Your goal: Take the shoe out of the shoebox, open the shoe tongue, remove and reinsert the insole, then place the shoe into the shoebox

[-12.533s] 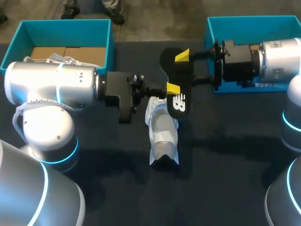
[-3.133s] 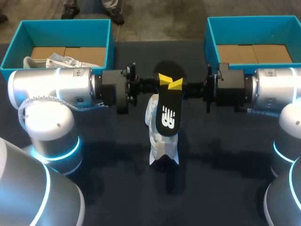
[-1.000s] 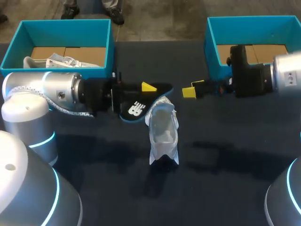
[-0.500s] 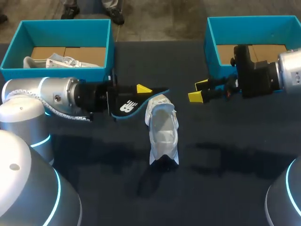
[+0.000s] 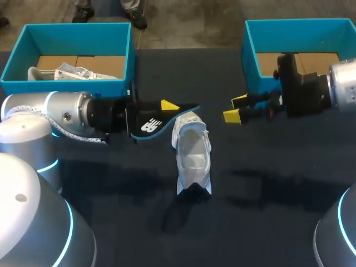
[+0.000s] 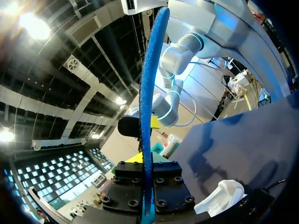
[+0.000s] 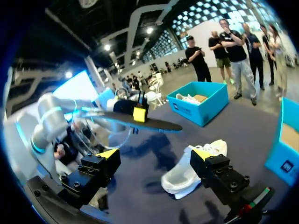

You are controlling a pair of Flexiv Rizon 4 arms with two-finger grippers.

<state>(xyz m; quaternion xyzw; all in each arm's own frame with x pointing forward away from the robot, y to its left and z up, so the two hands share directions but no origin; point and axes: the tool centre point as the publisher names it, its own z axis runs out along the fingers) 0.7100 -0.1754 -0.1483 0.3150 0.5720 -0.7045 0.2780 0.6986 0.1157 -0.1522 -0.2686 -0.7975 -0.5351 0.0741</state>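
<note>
A white shoe (image 5: 192, 158) lies on the dark table, toe away from me, heel opening at the near end. Its black insole (image 5: 158, 123) with a blue edge hovers just left of the toe, lying nearly flat. My left gripper (image 5: 167, 107) is shut on it from the left. In the left wrist view the insole (image 6: 149, 88) runs edge-on between the fingers (image 6: 128, 179), with the shoe (image 6: 219, 198) below and to the side. My right gripper (image 5: 236, 109) stands open to the right of the shoe, holding nothing. The right wrist view shows its gripper (image 7: 155, 155) wide apart, the shoe (image 7: 194, 168) and insole (image 7: 140, 122) ahead.
A teal shoebox (image 5: 22, 41) at the back left holds another white shoe (image 5: 61, 72). A second teal shoebox (image 5: 250, 41) stands at the back right, just behind my right wrist, showing a cardboard floor. Both shoeboxes appear in the right wrist view, the left one (image 7: 201, 105) ahead.
Over the last second my left arm drew the insole a little left and lowered it beside the shoe's toe. My right gripper backed slightly right. The shoe stayed put.
</note>
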